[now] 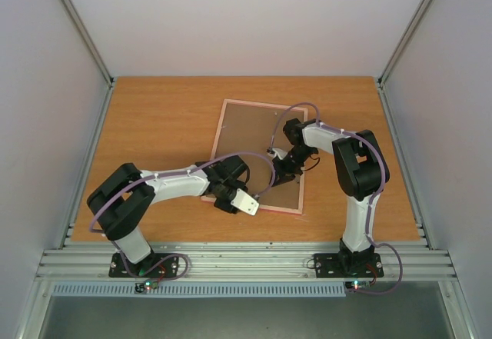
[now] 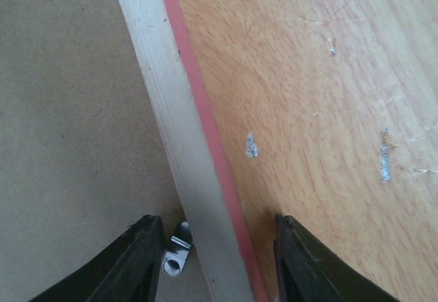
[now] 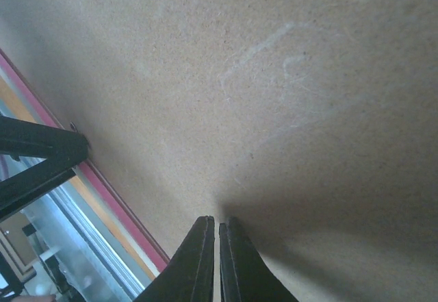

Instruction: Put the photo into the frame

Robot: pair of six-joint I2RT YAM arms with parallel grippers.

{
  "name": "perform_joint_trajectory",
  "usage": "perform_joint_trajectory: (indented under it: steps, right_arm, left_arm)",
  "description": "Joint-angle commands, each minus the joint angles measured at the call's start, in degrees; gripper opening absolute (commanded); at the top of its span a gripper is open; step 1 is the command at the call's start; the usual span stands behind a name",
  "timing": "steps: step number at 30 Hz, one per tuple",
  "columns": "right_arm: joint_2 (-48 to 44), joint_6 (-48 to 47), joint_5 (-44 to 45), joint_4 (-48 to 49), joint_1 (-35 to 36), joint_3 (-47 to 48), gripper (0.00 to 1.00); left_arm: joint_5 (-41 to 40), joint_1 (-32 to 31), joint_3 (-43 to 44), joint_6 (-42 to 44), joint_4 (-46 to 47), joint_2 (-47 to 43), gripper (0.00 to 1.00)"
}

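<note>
The pink frame lies flat on the table with a brown backing board lying inside it. The photo is hidden. My left gripper is at the frame's near-left edge. In the left wrist view it is open, its fingers either side of the frame rail without touching it, and a small metal tab lies on the board by the rail. My right gripper is shut and empty. In the right wrist view its tips rest on the backing board.
The wooden table is walled on three sides, with an aluminium rail along the near edge. The left arm's black fingers show by the frame's pink edge in the right wrist view.
</note>
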Motion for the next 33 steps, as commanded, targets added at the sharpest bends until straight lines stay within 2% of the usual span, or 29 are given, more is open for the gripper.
perform_joint_trajectory:
  steps: [1, 20, 24, 28, 33]
  right_arm:
    - [1.94, -0.58, 5.9, 0.97, -0.74, -1.47, 0.06]
    - [2.04, -0.99, 5.59, 1.28, -1.13, -1.58, 0.05]
    - [2.29, -1.12, 4.24, 1.07, -1.05, -0.76, 0.05]
    - [-2.91, -0.81, -3.64, 1.7, -1.04, -0.67, 0.1]
    - [-10.97, -3.69, -2.16, 0.84, -2.42, -1.25, 0.17]
  left_arm:
    - [1.04, 0.16, -0.89, 0.56, -1.43, 1.1, 0.46]
    - [2.64, 0.54, -0.19, 7.09, -8.83, 1.94, 0.18]
    - [3.86, 0.52, 0.69, 5.38, -10.04, 1.17, 0.18]
    - [4.77, 0.2, -0.49, 0.96, -11.38, -1.21, 0.19]
    - [3.79, 0.45, -2.57, -2.73, -11.48, -2.95, 0.22]
